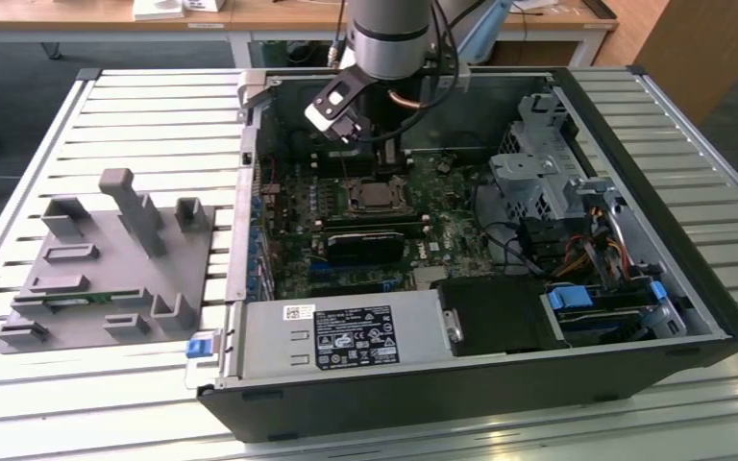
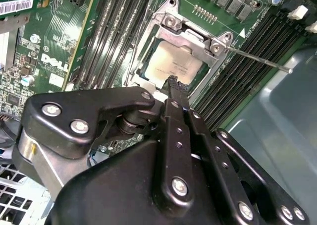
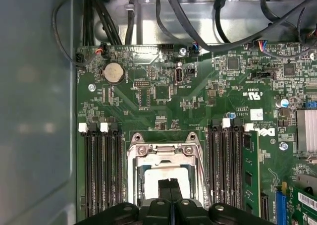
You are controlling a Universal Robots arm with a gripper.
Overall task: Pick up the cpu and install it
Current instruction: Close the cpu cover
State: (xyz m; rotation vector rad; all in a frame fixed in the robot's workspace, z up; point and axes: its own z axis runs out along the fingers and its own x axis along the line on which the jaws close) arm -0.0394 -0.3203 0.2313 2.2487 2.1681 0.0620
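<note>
Presently the gripper [image 2: 172, 82] is keeping its fingers pressed together, gripping nothing, tips right by the cpu [image 2: 168, 61], which is lying in the socket frame [image 2: 198, 40]. In the exterior view the cpu is sitting at six o'clock from the gripper.

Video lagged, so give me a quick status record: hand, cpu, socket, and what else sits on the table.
hand: shut, nothing gripped, tip over the cpu's edge; contact cannot be told
cpu: lying flat in the socket frame on the motherboard
socket frame: metal, surrounds the cpu
computer case: open, on the slatted table
grey fixture: beside the case, at the exterior view's left
</note>
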